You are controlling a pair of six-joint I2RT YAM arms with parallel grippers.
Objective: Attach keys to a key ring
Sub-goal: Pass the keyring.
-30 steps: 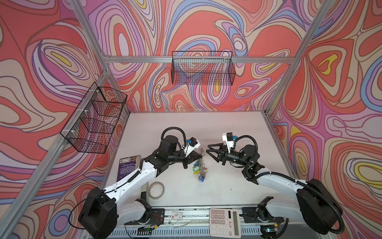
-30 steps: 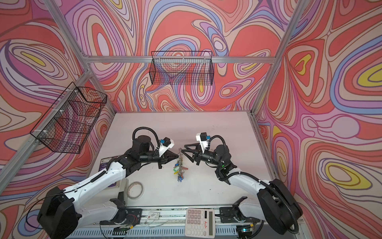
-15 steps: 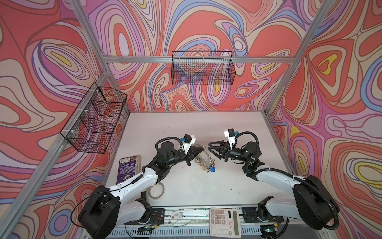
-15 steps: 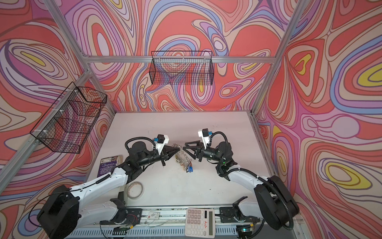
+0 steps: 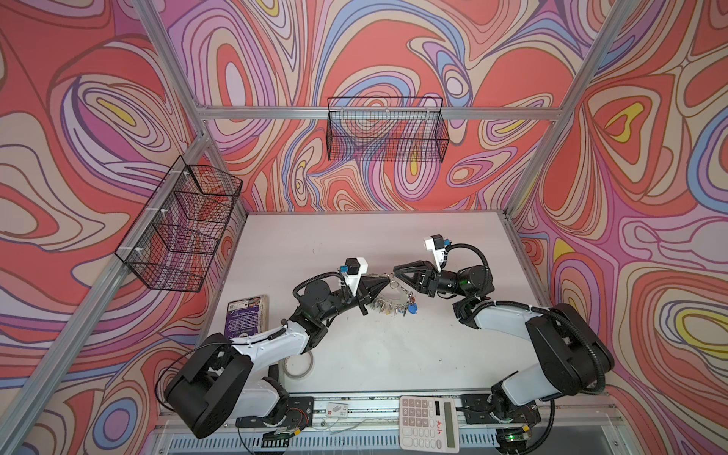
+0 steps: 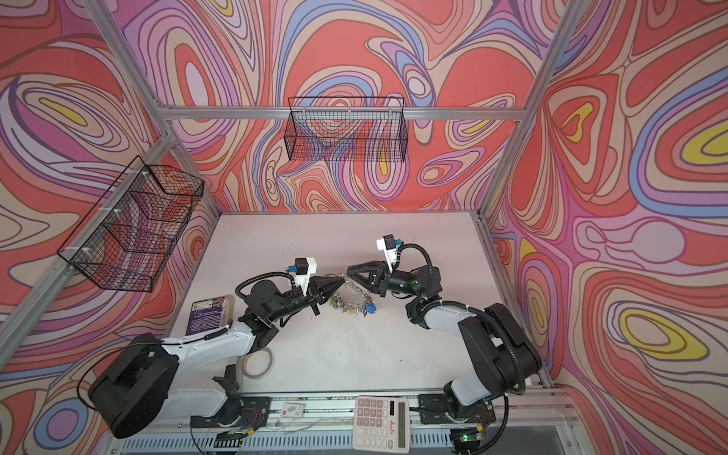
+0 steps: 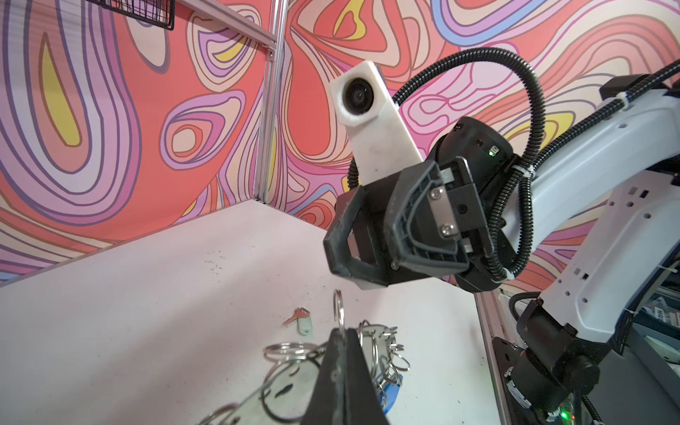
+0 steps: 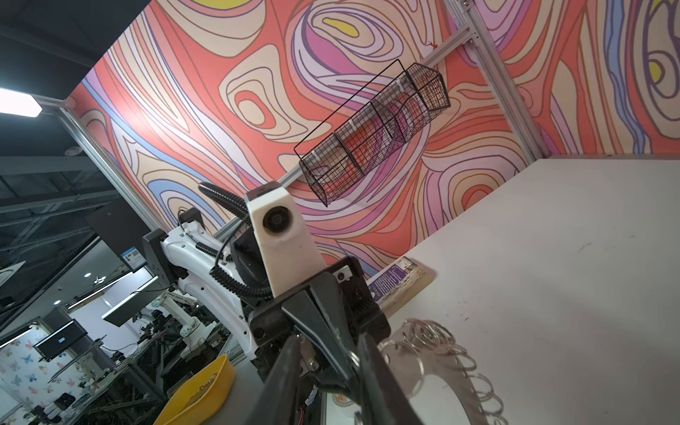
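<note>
Moved: vs a sec ago both hands sit further back on the worktop point(image 5: 374, 236) and closer, tips nearly meeting. The key ring point(image 7: 257, 399), then hanging straight down, now lies tilted out toward the R side. R hand's gap is narrower.
L hand point(image 5: 385, 281): pressed together, pinching a small split ring point(image 7: 339, 312) on the key ring's rim. That ring stands on edge above the tips.
R hand point(image 5: 396, 272): part spread, nothing in it. In the R wrist view its fingers point(image 8: 375, 371) sit either side of the L tips and the pinched ring.
Key ring: off the worktop, carried at one rim pt by L hand, between the two hands. The tagged keys point(image 5: 394, 309) bunch on its low front side, blue tag outermost.
Loose key point(image 7: 300, 320): pale tag, flat on the worktop past the ring in the L wrist view, apart from it, below R hand. Can't find it in the top views.
Key relation: the pinched ring meets R hand head-on, its plane in line w/ the L fingers. R hand is the free one and looks nearer the loose key, so the next pick is prob. its job.
Room: bare worktop behind and in front of the hands. Book point(image 5: 247, 315) and tape roll point(image 5: 299, 364) lie by L arm, calculator point(image 5: 428, 421) on the front rail, all well apart.
Risk: tips are v. close, so a bump could knock the pinch loose.
</note>
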